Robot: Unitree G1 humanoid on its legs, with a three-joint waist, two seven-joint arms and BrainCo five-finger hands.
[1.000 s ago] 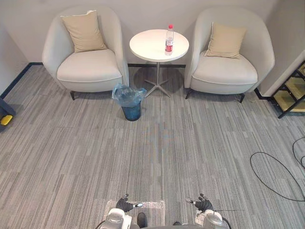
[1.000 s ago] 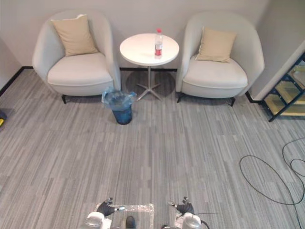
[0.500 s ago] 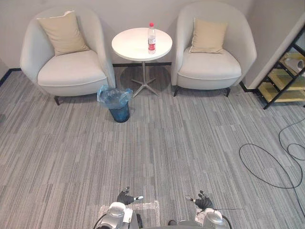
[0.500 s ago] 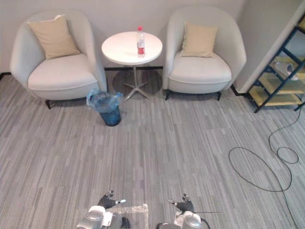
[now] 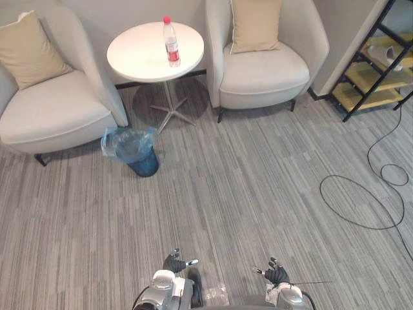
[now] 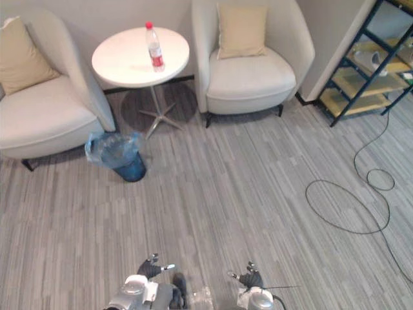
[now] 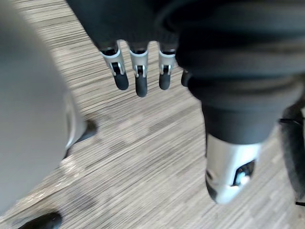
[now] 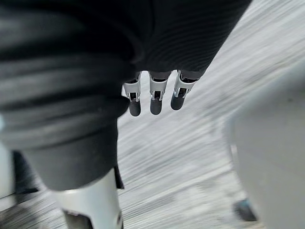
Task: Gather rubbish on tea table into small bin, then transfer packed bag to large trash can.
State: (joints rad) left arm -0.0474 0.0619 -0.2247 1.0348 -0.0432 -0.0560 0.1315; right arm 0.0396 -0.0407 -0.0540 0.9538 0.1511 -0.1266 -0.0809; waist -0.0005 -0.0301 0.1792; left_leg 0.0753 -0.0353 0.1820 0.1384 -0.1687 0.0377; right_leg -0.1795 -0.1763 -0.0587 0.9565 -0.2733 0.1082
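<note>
Approach step, by my reckoning: tea table [image 5: 142,59] well ahead of the fingers, small bin [image 5: 143,166] beside its foot, bottle [image 5: 170,42] upright on top. Left hand [image 5: 175,261] and right hand [image 5: 276,275] hang straight-fingered, empty; next, close in for the bottle.

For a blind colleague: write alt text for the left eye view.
A bottle stands on a white table between two cream armchairs, a blue-lined bin on the carpet nearby. The left robot hand and right robot hand hang open and empty.
</note>
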